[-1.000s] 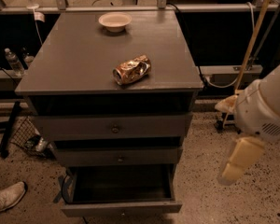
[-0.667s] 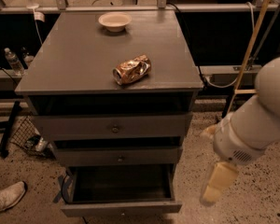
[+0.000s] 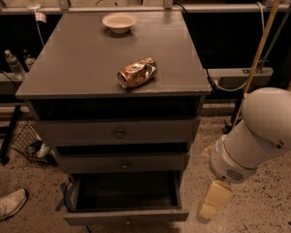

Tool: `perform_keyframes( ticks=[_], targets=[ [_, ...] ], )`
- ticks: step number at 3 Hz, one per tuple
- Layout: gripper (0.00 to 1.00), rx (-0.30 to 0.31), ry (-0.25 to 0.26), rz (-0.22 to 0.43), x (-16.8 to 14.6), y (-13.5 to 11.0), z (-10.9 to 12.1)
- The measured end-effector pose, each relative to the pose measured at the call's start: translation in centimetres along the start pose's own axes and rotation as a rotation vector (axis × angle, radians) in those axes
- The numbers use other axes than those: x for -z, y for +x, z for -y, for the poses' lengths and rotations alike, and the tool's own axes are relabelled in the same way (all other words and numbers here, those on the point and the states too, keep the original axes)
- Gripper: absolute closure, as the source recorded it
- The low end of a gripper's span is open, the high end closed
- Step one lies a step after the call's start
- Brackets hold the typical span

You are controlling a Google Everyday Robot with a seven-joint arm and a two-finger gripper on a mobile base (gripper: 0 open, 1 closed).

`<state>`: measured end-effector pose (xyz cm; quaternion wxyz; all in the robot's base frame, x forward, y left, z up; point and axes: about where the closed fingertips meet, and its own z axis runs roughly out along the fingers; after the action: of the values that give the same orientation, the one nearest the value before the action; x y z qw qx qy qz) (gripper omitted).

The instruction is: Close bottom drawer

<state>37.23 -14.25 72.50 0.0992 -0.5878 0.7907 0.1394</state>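
Logging against the cabinet (image 3: 111, 67): bottom drawer (image 3: 126, 216), lowest tier, stands pulled well out, so I judge the closing not yet begun. Gripper (image 3: 212, 204) hangs just right of the cabinet, level with that drawer and apart from it; it is wide open. Crumpled can (image 3: 137, 73) and bowl (image 3: 119, 21) on the cabinet's top. Left: push the drawer front home.

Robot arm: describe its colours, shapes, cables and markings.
The arm is a fat, rounded white shell ending in a round white collar. The hand, low right beside the bottom drawer, is pale cream and blocky. No cables or markings show on it.
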Motion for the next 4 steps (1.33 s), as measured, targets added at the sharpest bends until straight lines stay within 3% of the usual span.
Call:
perform_keyframes(
  ticks=[2, 4],
  targets=[
    [0.00, -0.017, -0.033, 0.055, -8.6, 1.2, 4.2],
    [0.00, -0.058, 0.007, 0.125, -16.5, 2.6, 6.5]
  ],
)
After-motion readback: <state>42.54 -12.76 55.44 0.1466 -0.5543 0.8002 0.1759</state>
